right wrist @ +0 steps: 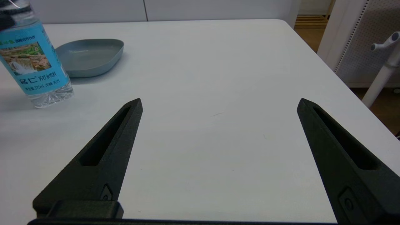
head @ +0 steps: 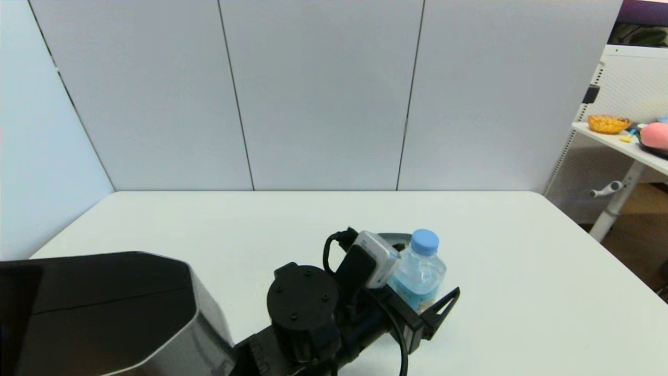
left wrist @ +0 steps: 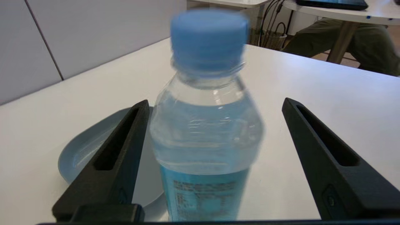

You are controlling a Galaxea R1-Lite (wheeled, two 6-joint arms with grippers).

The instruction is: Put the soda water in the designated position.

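Release: left tool (left wrist: 212,125) spread wide, straddling the bottle (left wrist: 204,134) beside the plate (left wrist: 78,153), gripping nothing.

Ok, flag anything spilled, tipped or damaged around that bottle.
Nothing stands out. The soda water stands upright on the white table, cap on, beside the grey-blue plate, not on it. The left gripper is open around the bottle; the right gripper is open over bare table.

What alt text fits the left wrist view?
The left gripper, fingers open, straddles the upright soda water without gripping it. A grey-blue plate lies just beyond on the white table.
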